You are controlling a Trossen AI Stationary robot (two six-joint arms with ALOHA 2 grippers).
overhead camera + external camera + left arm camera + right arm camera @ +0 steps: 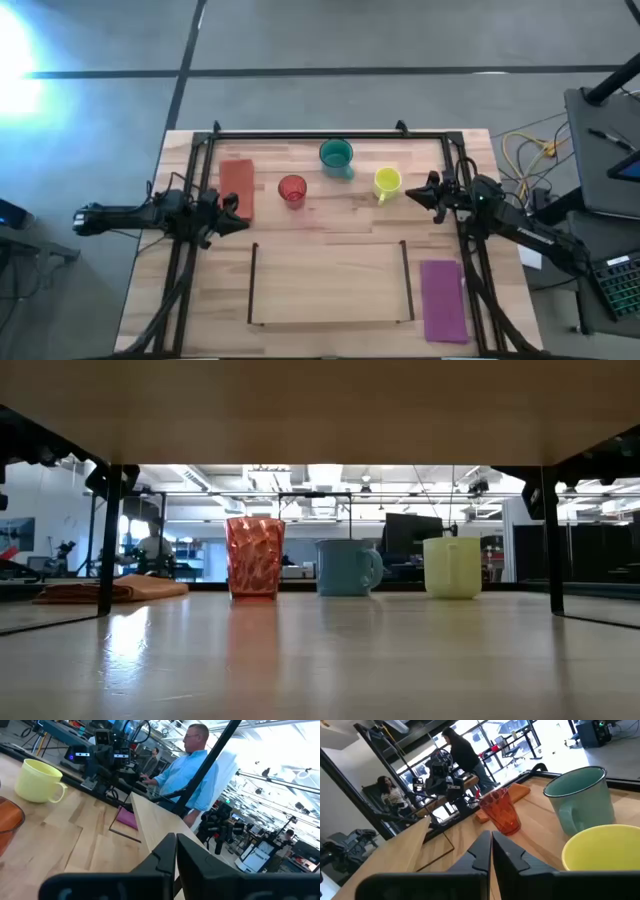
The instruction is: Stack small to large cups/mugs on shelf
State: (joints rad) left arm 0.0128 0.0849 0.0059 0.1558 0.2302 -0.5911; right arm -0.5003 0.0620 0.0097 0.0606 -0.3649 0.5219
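Three vessels stand upright on the far half of the wooden table: a red translucent cup (292, 189), a teal mug (336, 156) behind it, and a yellow mug (388, 183) to their right. In the low view the red cup (254, 557), the teal mug (346, 567) and the yellow mug (452, 567) stand in a row. The wooden shelf stands on its thin black wire frame (254, 285) at the near middle of the table. My left gripper (238, 214) is shut and empty, left of the red cup. My right gripper (412, 192) is shut and empty, just right of the yellow mug (605, 847).
An orange cloth (237, 187) lies by my left gripper and a purple cloth (443, 300) at the near right. A larger black frame (330, 134) runs along the far edge and both sides. People show in the room beyond, one in a blue shirt (195, 770).
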